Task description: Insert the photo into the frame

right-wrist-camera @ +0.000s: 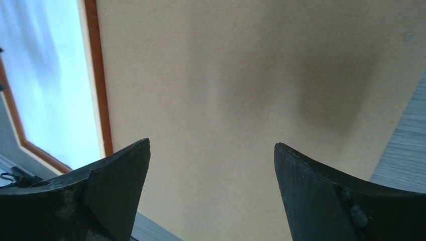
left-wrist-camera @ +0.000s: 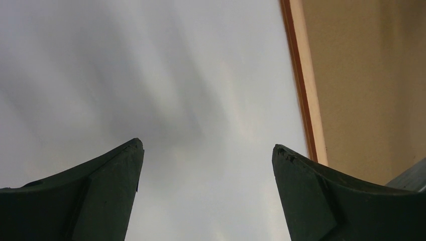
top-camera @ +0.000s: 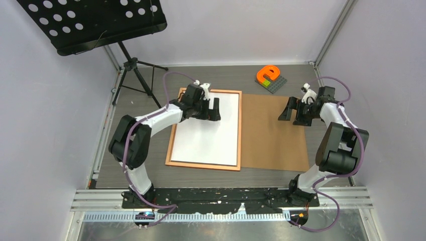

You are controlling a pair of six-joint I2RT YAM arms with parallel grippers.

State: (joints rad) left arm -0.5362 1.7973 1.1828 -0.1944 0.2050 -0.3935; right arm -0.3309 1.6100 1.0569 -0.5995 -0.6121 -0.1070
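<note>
On the table [top-camera: 226, 75], photo [top-camera: 208, 133] lies in frame [top-camera: 201, 165], long axis near-to-far; left hand [top-camera: 210, 114] and right hand [top-camera: 294, 116] released.

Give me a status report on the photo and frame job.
Left tool open, over the photo. Right tool open, over the backing board. Photo white side up inside the frame. Nothing blocking.

photo [top-camera: 208, 131] in frame [top-camera: 201, 165], backing board [top-camera: 274, 138] just right of it

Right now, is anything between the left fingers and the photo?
Nothing visible. The open left fingers hang directly over the photo, which lies white side up inside the frame, its surface bare beneath them.
</note>
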